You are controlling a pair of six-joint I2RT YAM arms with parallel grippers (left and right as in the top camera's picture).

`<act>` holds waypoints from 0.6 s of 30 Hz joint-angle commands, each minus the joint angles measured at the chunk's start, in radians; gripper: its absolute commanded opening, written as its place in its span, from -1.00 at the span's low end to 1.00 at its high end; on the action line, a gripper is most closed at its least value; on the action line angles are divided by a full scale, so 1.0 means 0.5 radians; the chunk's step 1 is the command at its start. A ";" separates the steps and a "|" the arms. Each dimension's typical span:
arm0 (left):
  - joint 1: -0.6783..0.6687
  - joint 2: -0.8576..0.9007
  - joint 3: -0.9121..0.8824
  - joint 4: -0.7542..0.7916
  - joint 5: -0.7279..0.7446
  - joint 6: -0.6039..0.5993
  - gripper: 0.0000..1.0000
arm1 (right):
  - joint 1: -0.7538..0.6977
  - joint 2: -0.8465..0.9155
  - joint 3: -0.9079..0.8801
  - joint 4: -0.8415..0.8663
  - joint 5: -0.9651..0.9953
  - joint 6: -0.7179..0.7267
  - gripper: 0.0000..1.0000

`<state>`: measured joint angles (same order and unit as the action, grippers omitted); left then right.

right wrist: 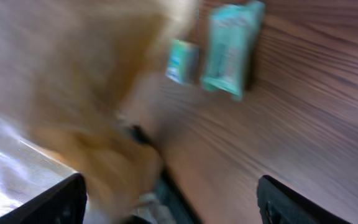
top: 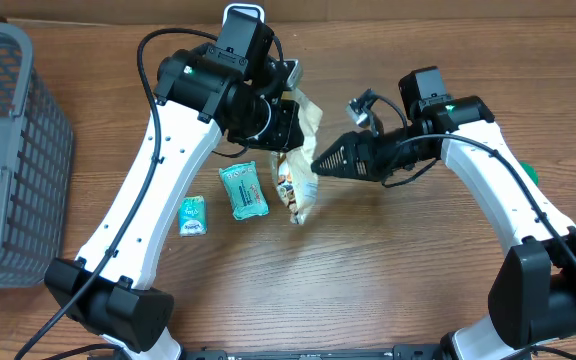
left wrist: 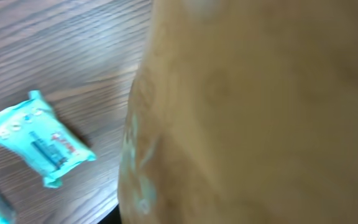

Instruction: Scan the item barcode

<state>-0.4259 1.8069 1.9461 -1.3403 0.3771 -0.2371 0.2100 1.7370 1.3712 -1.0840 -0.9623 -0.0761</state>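
Observation:
The item is a tan snack bag (top: 299, 172), and it hangs upright over the middle of the table. Its top is pinched in my left gripper (top: 290, 112), which is shut on it. The bag's blurred side (left wrist: 260, 112) fills most of the left wrist view and hides that gripper's fingers. My right gripper (top: 318, 160) stands open just right of the bag. In the right wrist view its dark fingertips (right wrist: 61, 202) are set wide apart, with the blurred bag (right wrist: 98, 93) at the left one. No barcode can be made out.
A teal packet (top: 243, 190) and a smaller teal packet (top: 193, 215) lie on the wooden table left of the bag. A grey mesh basket (top: 8, 150) stands at the far left edge. A green object (top: 530, 172) shows behind the right arm.

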 commanded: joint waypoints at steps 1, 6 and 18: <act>-0.019 0.008 0.006 -0.031 -0.118 -0.035 -0.92 | -0.002 -0.031 0.014 -0.060 0.484 -0.005 0.72; -0.055 0.014 -0.005 -0.190 -0.424 -0.344 -0.91 | -0.002 -0.031 0.005 -0.153 0.674 0.002 0.99; -0.333 0.264 -0.314 -0.217 -0.938 -0.818 -0.92 | -0.002 -0.031 0.005 -0.262 1.387 0.426 1.00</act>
<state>-0.5694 1.8679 1.8149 -1.4651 -0.0128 -0.5568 0.2100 1.7370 1.3708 -1.2095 -0.4625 0.0261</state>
